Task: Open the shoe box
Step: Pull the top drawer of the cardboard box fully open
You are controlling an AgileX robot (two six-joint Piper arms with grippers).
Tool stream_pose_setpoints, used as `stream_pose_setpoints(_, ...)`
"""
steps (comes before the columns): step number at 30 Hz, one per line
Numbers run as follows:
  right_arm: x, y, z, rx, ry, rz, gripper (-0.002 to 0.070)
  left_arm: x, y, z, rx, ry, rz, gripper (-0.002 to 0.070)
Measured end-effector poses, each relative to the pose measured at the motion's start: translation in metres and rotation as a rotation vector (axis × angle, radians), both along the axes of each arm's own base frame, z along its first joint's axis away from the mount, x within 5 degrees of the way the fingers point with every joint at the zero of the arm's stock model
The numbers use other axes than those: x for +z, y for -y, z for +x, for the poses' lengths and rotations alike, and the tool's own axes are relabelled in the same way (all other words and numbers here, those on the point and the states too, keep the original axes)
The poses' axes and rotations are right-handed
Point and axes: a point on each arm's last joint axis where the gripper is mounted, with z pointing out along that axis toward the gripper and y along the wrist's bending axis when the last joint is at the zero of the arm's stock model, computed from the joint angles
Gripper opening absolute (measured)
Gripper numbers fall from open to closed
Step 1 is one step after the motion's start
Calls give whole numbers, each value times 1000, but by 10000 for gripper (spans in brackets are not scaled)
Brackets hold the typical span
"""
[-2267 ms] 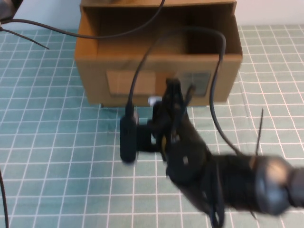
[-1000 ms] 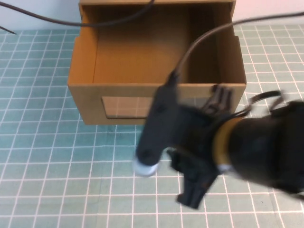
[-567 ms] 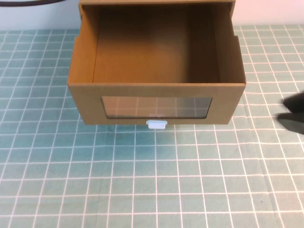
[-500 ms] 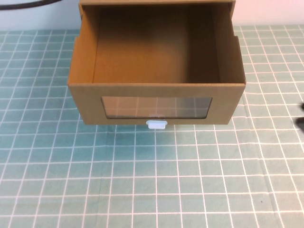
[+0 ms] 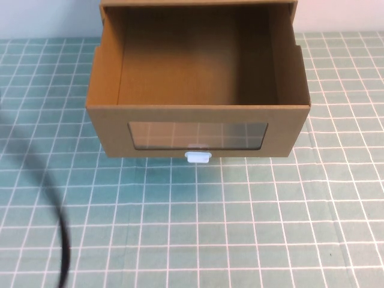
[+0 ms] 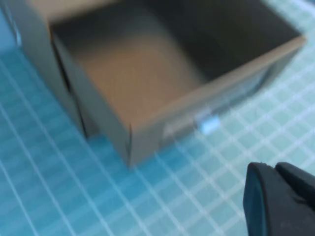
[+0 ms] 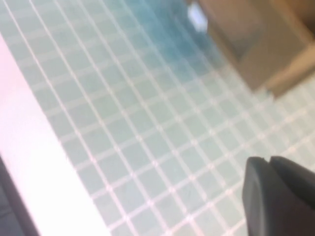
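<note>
The brown cardboard shoe box (image 5: pixel 108 129) stands at the back of the table with its drawer pulled out toward me, and the inside shows bare. Its front wall has a clear window (image 5: pixel 198 136) and a small white pull tab (image 5: pixel 198 157) below it. Neither gripper appears in the high view. In the left wrist view my left gripper (image 6: pixel 273 168) is shut and hangs over the mat, apart from the shoe box (image 6: pixel 147 142) and its pull tab (image 6: pixel 209 124). My right gripper (image 7: pixel 269 161) is shut on nothing, well away from the shoe box (image 7: pixel 256 44).
A teal mat with a white grid (image 5: pixel 240 228) covers the table. A blurred black cable (image 5: pixel 63 240) crosses the near left corner of the high view. The table's pale edge (image 7: pixel 44 162) shows in the right wrist view.
The right arm drew the drawer out by its tab, let go, pulled away to the right out of the high view and shut its fingers. A black cable swung into the near left.
</note>
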Motion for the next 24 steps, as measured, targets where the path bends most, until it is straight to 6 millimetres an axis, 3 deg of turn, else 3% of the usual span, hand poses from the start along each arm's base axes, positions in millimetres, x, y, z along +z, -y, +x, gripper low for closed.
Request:
stream_pose_setpoints(5, -45, 23, -9, -61, -38, 41, -10, -71, -12, -43, 40, -11, -5, -4)
stream_pose_setpoints(9, -69, 35, -12, -62, 29, 117, -13, -121, -17, -55, 80, 27, -33, -4)
stream_pose_setpoints(14, -96, 43, -14, -73, 50, 129, -13, -162, -21, -53, 154, 142, -92, -4)
stream_pose_setpoints(19, -118, 37, -20, -37, -64, 121, -13, -199, -21, -45, 180, 86, -81, -4)
stream_pose_setpoints(24, -136, 29, -26, -1, -180, 110, -13, -219, -21, -39, 208, 80, -85, -4)
